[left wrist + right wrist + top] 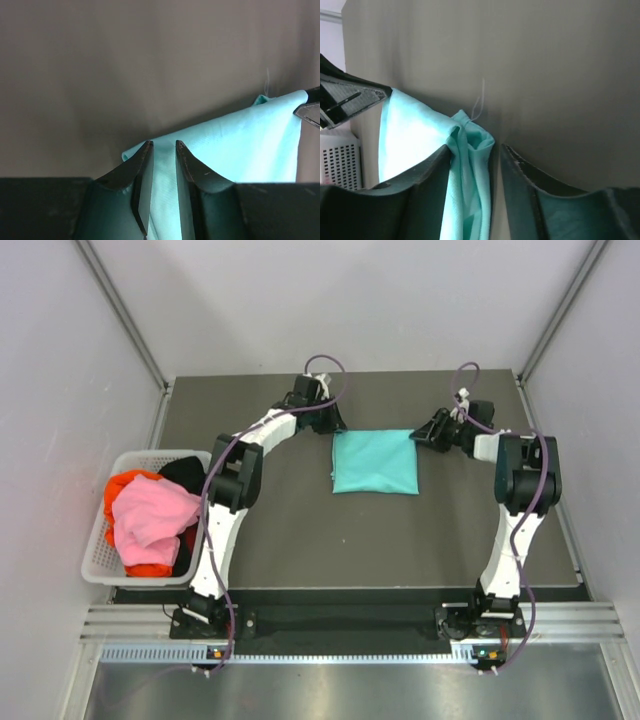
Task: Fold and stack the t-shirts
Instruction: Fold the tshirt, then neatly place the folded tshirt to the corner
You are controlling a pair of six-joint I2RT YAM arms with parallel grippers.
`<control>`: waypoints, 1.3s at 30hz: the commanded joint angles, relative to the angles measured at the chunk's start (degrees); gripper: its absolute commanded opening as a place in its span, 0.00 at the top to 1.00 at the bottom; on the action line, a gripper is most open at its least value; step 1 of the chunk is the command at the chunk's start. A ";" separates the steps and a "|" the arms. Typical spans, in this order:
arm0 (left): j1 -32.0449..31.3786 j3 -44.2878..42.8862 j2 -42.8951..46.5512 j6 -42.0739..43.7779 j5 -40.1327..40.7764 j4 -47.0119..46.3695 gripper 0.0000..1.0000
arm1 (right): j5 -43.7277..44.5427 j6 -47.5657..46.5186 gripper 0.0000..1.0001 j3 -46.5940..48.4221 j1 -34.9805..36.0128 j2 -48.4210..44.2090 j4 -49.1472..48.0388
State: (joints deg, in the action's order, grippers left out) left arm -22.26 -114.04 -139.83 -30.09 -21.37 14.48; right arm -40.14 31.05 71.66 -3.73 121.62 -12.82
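From above, your left gripper (325, 422) and right gripper (428, 430) sit at the far corners of the folded teal cloth t-shirt (375, 462), which lies flat between them. Left wrist: fingers (141, 175) only a slit apart, teal filling it. Pinching or not, you can't tell. Right wrist: jaws part open, closing, the shirt's bunched corner resting against one finger (420, 190), clear of the other.

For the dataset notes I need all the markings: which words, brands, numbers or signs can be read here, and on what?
No text can be read in any view.
The teal t-shirt is plain, with no print or tag showing.
The white lattice basket shows no label.
The clothes heaped in the basket show no lettering.
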 commanded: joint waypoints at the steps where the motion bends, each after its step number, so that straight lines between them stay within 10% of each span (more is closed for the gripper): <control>1: 0.55 -2.68 -1.76 0.03 0.09 -3.84 0.70 | 1.29 1.55 0.59 2.43 -0.93 2.12 -1.07; 12: 1.17 -4.17 -3.17 -1.82 -1.22 -4.73 0.70 | 1.29 3.58 0.85 4.72 -1.46 4.24 -0.45; 21: 1.96 -5.32 7.89 2.65 1.49 6.60 0.60 | -1.08 1.66 0.44 4.63 -1.90 -3.75 5.16; 39: -0.77 28.69 22.68 2.40 -7.11 -2.96 0.54 | -0.38 -11.01 0.38 -6.44 -1.28 -12.11 17.04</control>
State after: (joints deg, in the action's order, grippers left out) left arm -23.11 -85.76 -117.75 -28.69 -26.30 16.05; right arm -41.28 23.14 66.54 -5.02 113.30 3.77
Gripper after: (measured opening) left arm 0.459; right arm 0.620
